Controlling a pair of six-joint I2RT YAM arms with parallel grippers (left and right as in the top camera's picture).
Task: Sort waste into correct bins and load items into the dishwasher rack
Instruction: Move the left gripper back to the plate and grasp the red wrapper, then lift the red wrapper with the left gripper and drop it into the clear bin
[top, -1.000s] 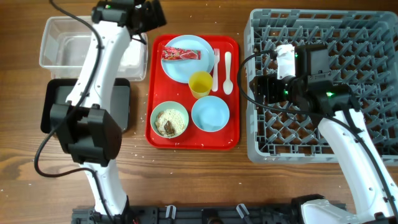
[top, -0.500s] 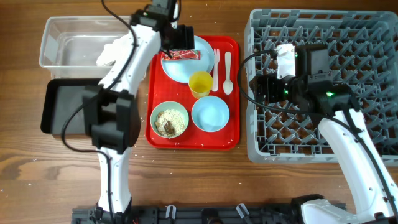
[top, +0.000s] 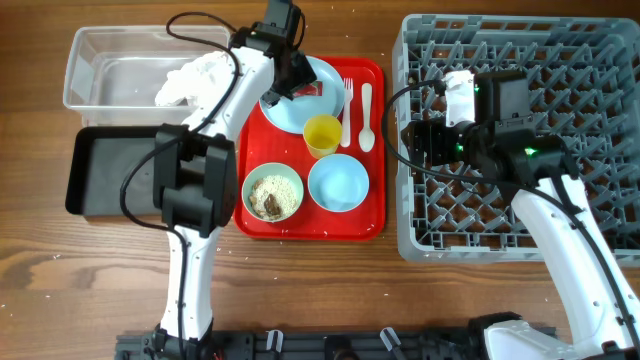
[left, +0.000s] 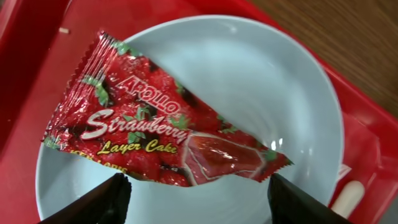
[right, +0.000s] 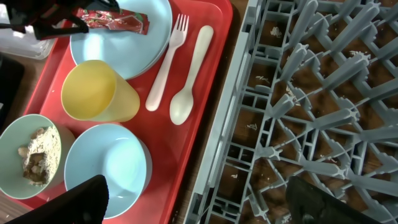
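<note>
one strawberry cake wrapper (left: 155, 140) lies just beneath the spread left hand (left: 198, 186), its long axis running finger to finger. the right hand (right: 199, 196), also spread, is well apart.

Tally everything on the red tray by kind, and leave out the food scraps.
Plate: 1
Bowls: 2
Cup: 1
Fork: 1
Spoon: 1
Snack wrapper: 1
Total: 7
</note>
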